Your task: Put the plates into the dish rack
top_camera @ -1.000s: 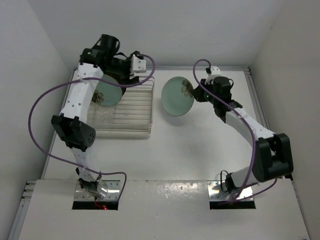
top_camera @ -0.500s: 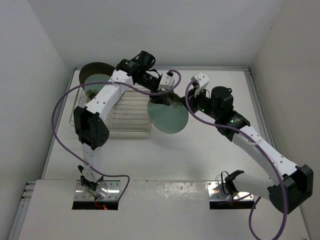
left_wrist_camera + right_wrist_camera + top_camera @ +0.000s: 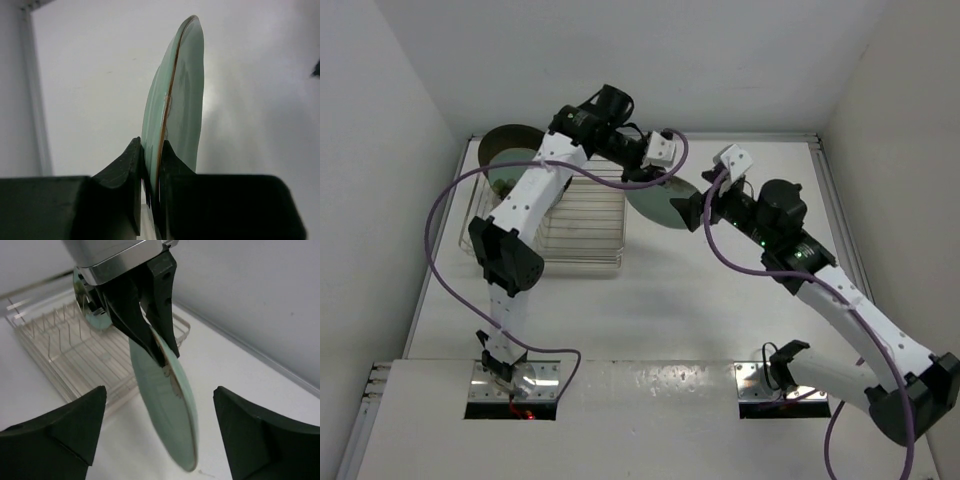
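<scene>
Pinching the rim of a mint-green plate (image 3: 182,100), the left gripper (image 3: 150,150) is holding it edge-on aloft, just past the right edge of the dish rack (image 3: 582,230); the right gripper (image 3: 159,425) is standing wide open, its jaws flanking the plate, clear on both sides.

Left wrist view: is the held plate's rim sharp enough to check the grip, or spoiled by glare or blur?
Left wrist: mint plate rim sharp, only a soft sheen; left tool nearly black, slightly soft. Right wrist: the same grip shows crisp, though the right tool's fingers are dark and blurred and the dish rack looks washed out.
</scene>
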